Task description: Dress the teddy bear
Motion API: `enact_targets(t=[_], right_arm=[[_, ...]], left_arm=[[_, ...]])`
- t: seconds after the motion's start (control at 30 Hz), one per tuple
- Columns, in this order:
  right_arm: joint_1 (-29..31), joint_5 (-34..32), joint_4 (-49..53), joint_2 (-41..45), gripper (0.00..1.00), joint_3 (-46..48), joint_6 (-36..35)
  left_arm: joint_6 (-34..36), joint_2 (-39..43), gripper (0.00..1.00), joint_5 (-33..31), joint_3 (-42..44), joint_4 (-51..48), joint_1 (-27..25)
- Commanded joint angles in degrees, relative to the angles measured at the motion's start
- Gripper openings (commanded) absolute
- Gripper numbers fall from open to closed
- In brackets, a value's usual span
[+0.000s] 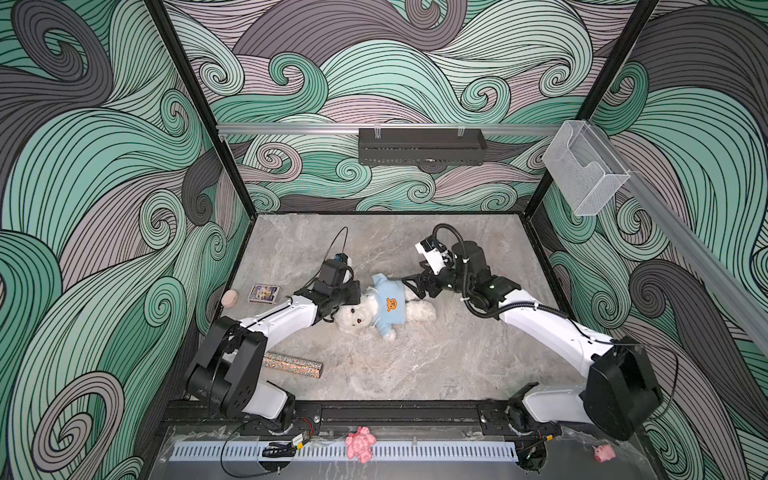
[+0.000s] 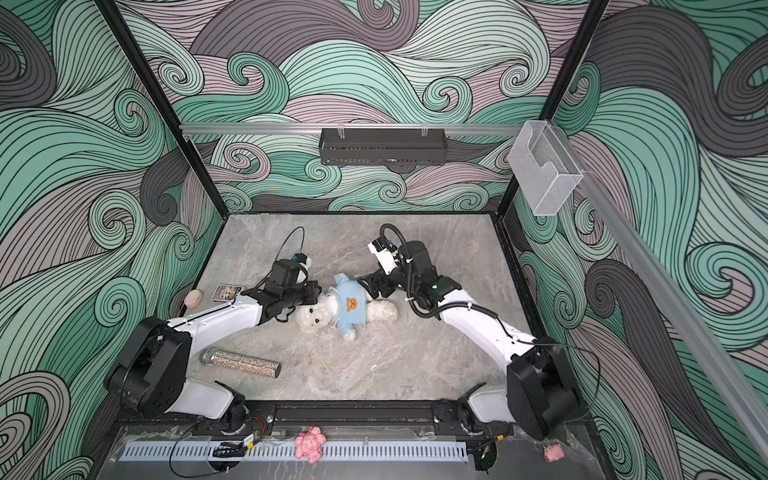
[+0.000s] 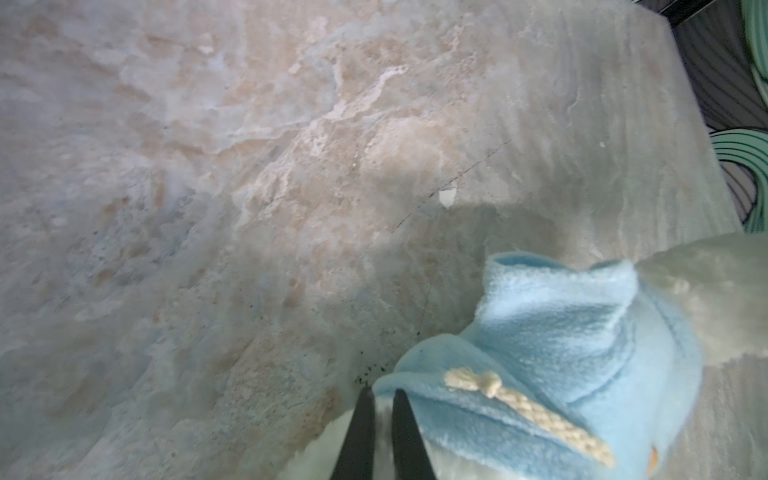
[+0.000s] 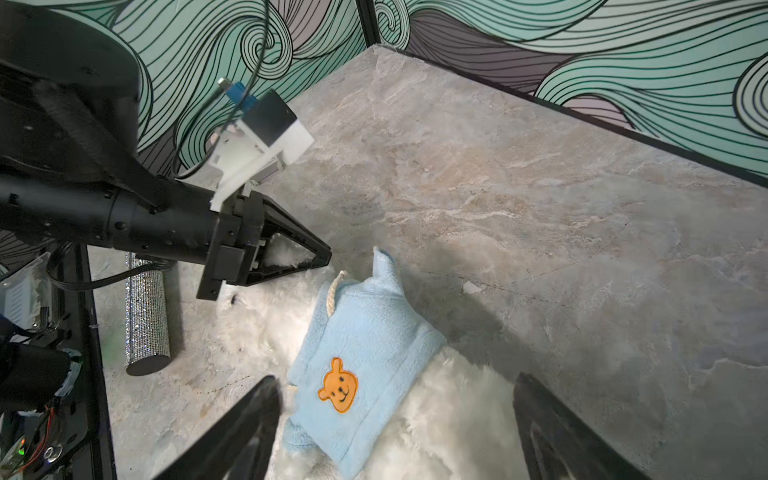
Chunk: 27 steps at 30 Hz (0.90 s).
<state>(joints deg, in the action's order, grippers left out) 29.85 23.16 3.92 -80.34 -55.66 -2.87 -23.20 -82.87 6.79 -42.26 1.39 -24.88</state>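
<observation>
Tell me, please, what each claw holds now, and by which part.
The left claw is shut on the teddy bear, on white fur at the neck of the blue hoodie. The right claw is open, holding nothing.

Both top views looked steeply down from high at the front, taking in the whole grey marbled tabletop point(image 1: 415, 365). My wrist views came from close in, aimed low across it. All four shared the fluffy white plush teddy bear point(image 1: 353, 318) in its pale blue fleece top point(image 1: 397, 318).
</observation>
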Motion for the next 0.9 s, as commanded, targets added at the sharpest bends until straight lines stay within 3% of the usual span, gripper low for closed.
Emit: enact_targets(t=[0.0,0.03,0.17,0.3,0.43,0.67,0.8,0.87], right_arm=[[-2.7,10.2,6.7,-4.8,0.90,-2.9,-5.0],[-3.1,11.3,7.2,-6.4,0.93,-3.6,-5.7],[-3.1,13.7,8.7,-10.4,0.92,-5.4,-11.1],[-3.2,18.2,4.7,-13.6,0.90,-4.4,-10.8],[-3.2,23.8,-5.4,-15.8,0.82,-0.2,-5.8],[-2.1,25.3,-33.3,-18.0,0.71,10.8,6.4],[0.1,23.7,-38.5,-19.8,0.68,10.7,8.0],[0.8,23.1,-40.2,-20.8,0.61,10.1,8.9]], left_arm=[[5.3,3.7,0.03,4.3,-0.2,6.1,-0.4],[6.3,4.1,0.02,4.6,0.1,7.0,-0.4],[9.1,5.9,0.00,5.0,1.2,9.3,-0.3],[9.5,6.4,0.00,5.7,2.9,11.9,-0.3],[8.6,6.2,0.00,5.8,4.0,13.3,-0.4],[5.6,6.7,0.00,5.6,7.8,17.4,-0.6],[4.8,7.0,0.00,5.3,9.2,18.6,-1.0],[4.9,7.3,0.00,5.3,9.4,18.7,-1.2]])
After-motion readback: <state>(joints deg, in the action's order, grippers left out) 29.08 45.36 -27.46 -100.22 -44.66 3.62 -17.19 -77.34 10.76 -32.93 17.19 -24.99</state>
